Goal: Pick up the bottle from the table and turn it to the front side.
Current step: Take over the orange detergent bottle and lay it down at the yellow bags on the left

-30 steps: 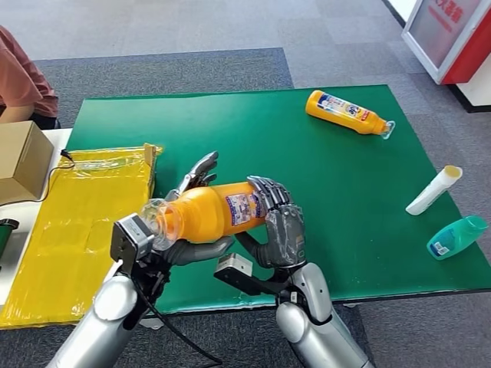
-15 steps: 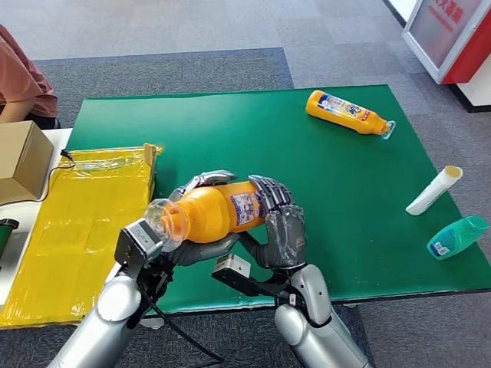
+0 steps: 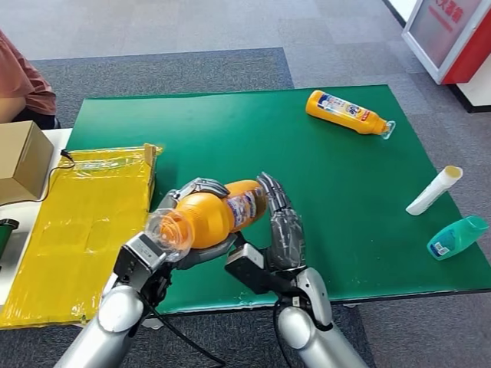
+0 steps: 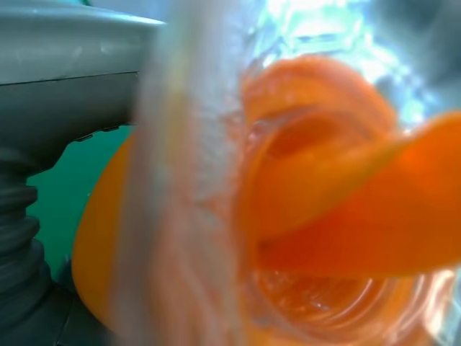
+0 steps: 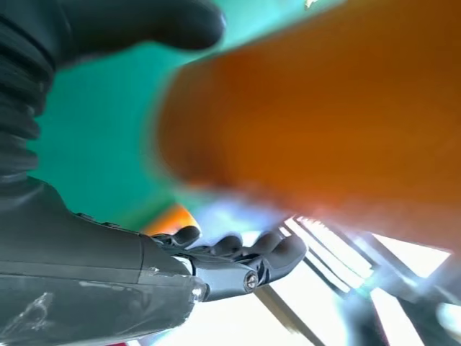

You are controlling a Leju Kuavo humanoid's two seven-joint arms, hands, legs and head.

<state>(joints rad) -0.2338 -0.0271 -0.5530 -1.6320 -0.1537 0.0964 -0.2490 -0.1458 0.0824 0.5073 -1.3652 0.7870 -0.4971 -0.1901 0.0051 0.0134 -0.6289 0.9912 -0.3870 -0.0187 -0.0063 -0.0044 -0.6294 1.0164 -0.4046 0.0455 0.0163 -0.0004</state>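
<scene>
Bottle (image 3: pixel 217 215) now gripped by left hand (image 3: pixel 194 222), fingers wrapped over since a second ago; right hand (image 3: pixel 284 230) opened, fingers straightened off label end.

No wording can be read with confidence. The held orange bottle (image 3: pixel 220 213) carries a white-and-blue label (print too small), the second orange bottle (image 3: pixel 347 112) a similar one, and the red-framed sign (image 3: pixel 449 31) shows red characters, illegible.
</scene>
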